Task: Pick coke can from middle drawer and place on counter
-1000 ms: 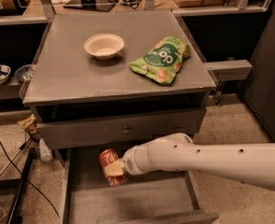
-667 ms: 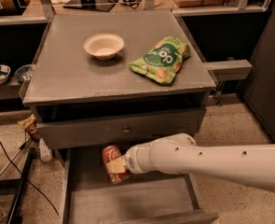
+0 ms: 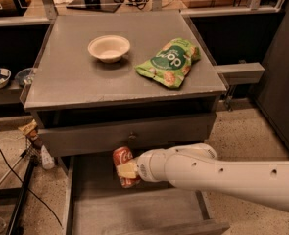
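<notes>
The grasp looks made: the end effector is clamped on the coke can, with one pale finger pad pressed across the can's lower half and the white arm reaching in from the right. The can is tilted, just in front of the drawer front with the small knob and over the rear part of the open middle drawer. I cannot tell for certain whether it is clear of the drawer floor, though it reads as raised a little. So the picking half seems done, or nearly so. What is left is the larger part — bringing the can up and out past the drawer front and the table edge, then setting it upright on the table. There the bowl and the green snack bag take the middle and right, while the front left is bare — likely the easiest landing spot
</notes>
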Available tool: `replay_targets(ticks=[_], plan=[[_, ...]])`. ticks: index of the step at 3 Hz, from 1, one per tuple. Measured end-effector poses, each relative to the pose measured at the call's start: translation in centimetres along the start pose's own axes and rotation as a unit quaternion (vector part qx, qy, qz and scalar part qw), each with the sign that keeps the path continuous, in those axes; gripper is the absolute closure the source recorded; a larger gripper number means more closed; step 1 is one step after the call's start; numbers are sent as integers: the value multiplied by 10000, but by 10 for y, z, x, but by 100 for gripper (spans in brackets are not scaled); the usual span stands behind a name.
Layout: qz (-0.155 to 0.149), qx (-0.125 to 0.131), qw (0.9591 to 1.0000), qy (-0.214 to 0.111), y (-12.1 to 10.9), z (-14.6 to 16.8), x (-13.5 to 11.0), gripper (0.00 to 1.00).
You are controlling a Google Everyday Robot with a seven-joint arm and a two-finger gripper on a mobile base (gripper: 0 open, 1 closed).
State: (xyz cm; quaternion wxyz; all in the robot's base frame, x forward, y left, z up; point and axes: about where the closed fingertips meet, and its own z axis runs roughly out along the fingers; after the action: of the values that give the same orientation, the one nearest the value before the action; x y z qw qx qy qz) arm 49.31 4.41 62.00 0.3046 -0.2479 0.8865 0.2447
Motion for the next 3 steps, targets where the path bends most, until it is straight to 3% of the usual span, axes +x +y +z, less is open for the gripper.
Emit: replay_targets(ticks=[1,3], plan=[[0,1,10000,-1,0,0,0,100],[-179,520,9969,-564,-7,-54,-24,100]])
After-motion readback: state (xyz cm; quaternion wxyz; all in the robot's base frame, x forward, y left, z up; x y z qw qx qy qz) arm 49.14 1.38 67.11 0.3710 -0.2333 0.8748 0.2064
